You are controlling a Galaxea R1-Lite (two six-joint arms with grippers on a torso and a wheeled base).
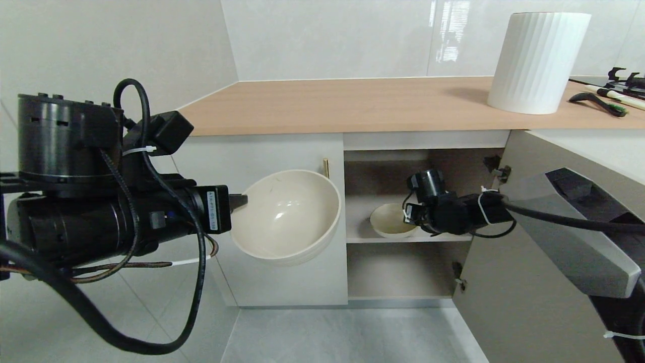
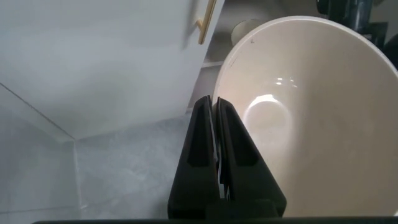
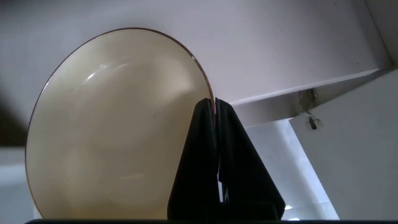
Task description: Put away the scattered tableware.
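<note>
A large cream bowl [image 1: 287, 217] hangs tilted in front of the closed cabinet door, and my left gripper [image 1: 241, 200] is shut on its rim. In the left wrist view the two fingers [image 2: 202, 134] pinch the bowl's [image 2: 305, 106] edge. Inside the open cabinet, my right gripper [image 1: 414, 218] is shut on the rim of a smaller cream bowl [image 1: 389, 220] at the middle shelf [image 1: 363, 237]. The right wrist view has the fingers [image 3: 202, 134] clamped on that bowl's [image 3: 112, 124] edge. I cannot tell whether it rests on the shelf.
The cabinet's right door [image 1: 519, 282] stands open beside my right arm. The left door [image 1: 282, 151] is closed, with a gold handle [image 1: 326, 167]. On the wooden counter [image 1: 327, 103] stand a tall white ribbed container [image 1: 536, 60] and some utensils [image 1: 604, 101]. The bottom shelf [image 1: 398, 272] is bare.
</note>
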